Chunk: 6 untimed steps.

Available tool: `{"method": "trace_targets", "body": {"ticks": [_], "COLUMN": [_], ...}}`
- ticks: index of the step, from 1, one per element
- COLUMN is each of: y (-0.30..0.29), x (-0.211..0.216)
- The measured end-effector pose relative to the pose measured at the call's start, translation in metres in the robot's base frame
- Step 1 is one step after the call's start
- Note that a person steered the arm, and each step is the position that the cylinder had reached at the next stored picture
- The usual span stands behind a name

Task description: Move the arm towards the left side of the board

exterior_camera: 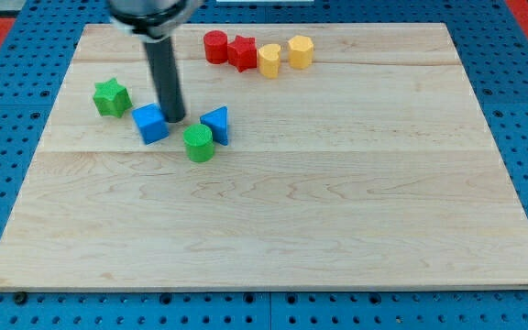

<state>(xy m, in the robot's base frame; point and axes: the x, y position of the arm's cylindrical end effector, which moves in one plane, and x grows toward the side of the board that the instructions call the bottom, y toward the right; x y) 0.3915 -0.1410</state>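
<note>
**Rod working the board's upper left**

Camera view: a pale wooden board is lying on a blue perforated table. My tip, a bare rod with nothing to grasp, is moving just beside the blue cube, with the green cylinder and blue triangle near. The green star is sitting further left. The rod's mount is being cut off at the view's top.

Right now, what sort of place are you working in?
Probably a lab test bench, not a home or a shop: a bare wooden board lies on a blue perforated base, with small coloured blocks such as the blue cube beside my tip.
</note>
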Motion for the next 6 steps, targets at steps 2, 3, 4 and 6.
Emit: {"method": "trace_targets", "body": {"ticks": [2, 3, 4, 6], "y": [-0.034, -0.117, -0.134, -0.095], "x": [-0.062, -0.091, -0.09, -0.06]}}
